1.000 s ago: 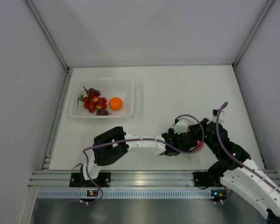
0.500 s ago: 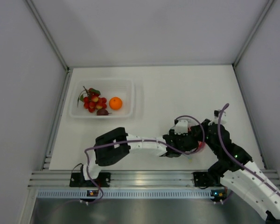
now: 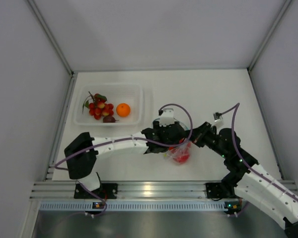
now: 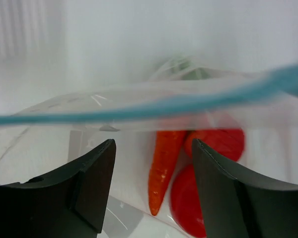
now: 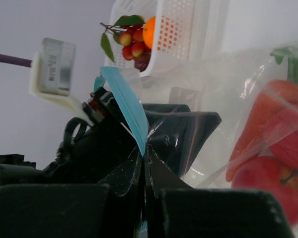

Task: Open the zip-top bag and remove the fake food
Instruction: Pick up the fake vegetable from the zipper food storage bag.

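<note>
Precariously, the zip-top bag [image 3: 180, 152] hung between the two arms.
The right gripper [image 5: 145, 148] was clamped on its teal strip [image 5: 124, 106]; the left gripper [image 4: 153, 148] gaped empty before the carrot [image 4: 161, 168] and red fruits [image 4: 221, 141] inside. A hard tug might have slipped the strip free.

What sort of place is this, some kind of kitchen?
Likely a robotics test booth, not a kitchen: a white table boxed in by plain panels, two arms bolted to a metal rail, and toy fruit in a clear tray.
</note>
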Tool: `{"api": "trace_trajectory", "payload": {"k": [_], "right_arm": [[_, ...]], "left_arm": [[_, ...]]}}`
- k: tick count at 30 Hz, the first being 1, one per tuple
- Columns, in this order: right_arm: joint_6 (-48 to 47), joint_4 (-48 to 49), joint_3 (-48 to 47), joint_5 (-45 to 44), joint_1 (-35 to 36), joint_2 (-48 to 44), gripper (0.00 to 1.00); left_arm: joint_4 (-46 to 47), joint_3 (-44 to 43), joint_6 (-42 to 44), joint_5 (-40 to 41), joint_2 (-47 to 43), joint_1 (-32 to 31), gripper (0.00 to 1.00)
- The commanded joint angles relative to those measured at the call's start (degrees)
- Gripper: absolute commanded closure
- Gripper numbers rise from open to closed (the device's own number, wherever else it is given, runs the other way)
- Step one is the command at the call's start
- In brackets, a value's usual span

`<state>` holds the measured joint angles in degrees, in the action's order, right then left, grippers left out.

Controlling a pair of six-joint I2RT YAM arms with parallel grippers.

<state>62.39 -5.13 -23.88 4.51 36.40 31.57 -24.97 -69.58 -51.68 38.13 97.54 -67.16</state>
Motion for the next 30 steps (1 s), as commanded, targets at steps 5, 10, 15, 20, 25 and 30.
{"api": "trace_trajectory", "payload": {"k": [5,10,15,20,25,30], "right_arm": [[6.52,18.14,1.11,5.86,2.27,2.79,1.00],[9.15,23.40,8.92,4.89,1.48,0.95,1.00],[8.98,22.36,12.97,6.38,-1.94,-2.21,1.00],[4.33,9.73,11.23,5.43,-7.04,-8.00,1.00],[-7.44,-6.90,1.92,-2.65,-8.98,-9.60,1.00],[-13.43,-14.03,-3.98,-2.85,-8.98,-6.35,1.00]], "left_arm": [[-5.97,1.20,5.44,0.73,-10.88,-1.66,0.32],[-5.79,0.85,3.18,-1.04,-6.23,-3.68,0.34],[-5.79,-2.31,1.67,0.27,-0.87,-5.97,0.35],[-5.79,-4.77,0.97,0.45,1.86,-7.90,0.39],[-5.70,-4.42,-0.17,0.89,3.36,-8.25,0.38],[-5.79,-4.95,-0.52,1.77,6.17,-8.17,0.37]]}}
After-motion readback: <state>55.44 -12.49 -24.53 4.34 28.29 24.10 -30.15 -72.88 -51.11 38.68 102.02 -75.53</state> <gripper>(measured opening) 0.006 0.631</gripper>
